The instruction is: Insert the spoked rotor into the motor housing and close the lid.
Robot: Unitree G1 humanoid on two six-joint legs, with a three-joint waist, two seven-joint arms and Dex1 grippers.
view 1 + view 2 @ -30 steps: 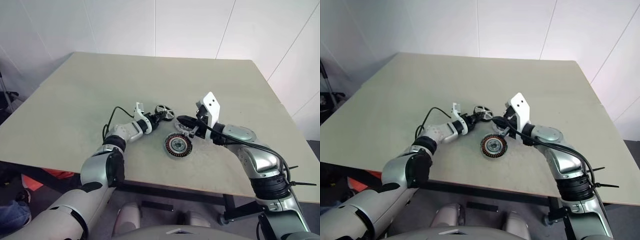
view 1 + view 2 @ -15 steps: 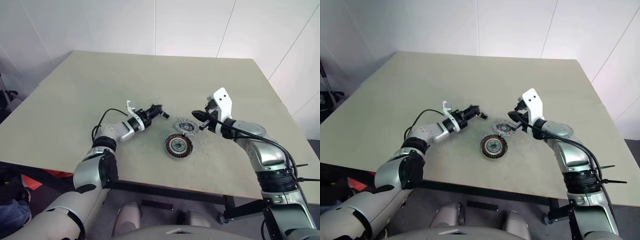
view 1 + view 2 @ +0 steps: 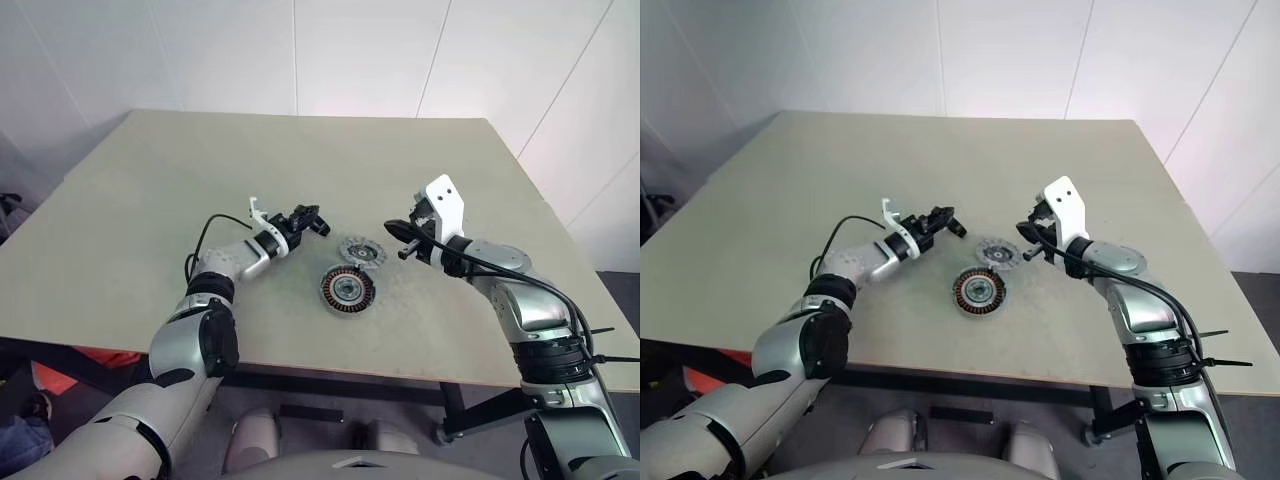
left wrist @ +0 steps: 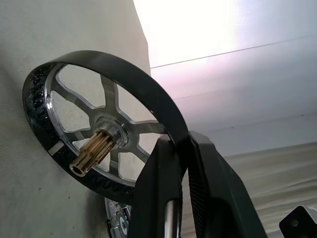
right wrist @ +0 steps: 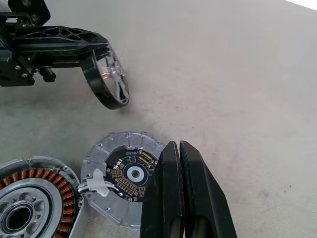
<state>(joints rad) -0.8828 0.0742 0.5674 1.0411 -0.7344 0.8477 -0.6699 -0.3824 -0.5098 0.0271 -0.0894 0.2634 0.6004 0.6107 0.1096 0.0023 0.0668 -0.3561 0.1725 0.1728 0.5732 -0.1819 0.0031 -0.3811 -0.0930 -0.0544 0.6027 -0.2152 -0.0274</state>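
My left gripper [image 3: 311, 221] is shut on the black rim of the spoked rotor [image 4: 97, 130], holding it on edge close over the table, its brass shaft pointing sideways. The rotor [image 5: 112, 81] hangs just beyond the lid [image 5: 124, 171], a grey slotted disc lying flat with its circuit side up. Touching the lid on the near side lies the motor housing [image 3: 347, 288], copper windings up and its centre bare. To the right of the lid, my right gripper [image 3: 396, 232] hovers shut with nothing in it, its fingers [image 5: 171, 198] pressed together.
The beige table [image 3: 200, 170] carries the three parts near its middle, with wide bare room around them. A black cable [image 3: 207, 236] loops off my left wrist. The table's front edge [image 3: 350, 375] runs close below the housing.
My left gripper has closed on the rotor's rim and raised it on edge, drifting a little left. My right gripper has drawn away to the right from above the lid.
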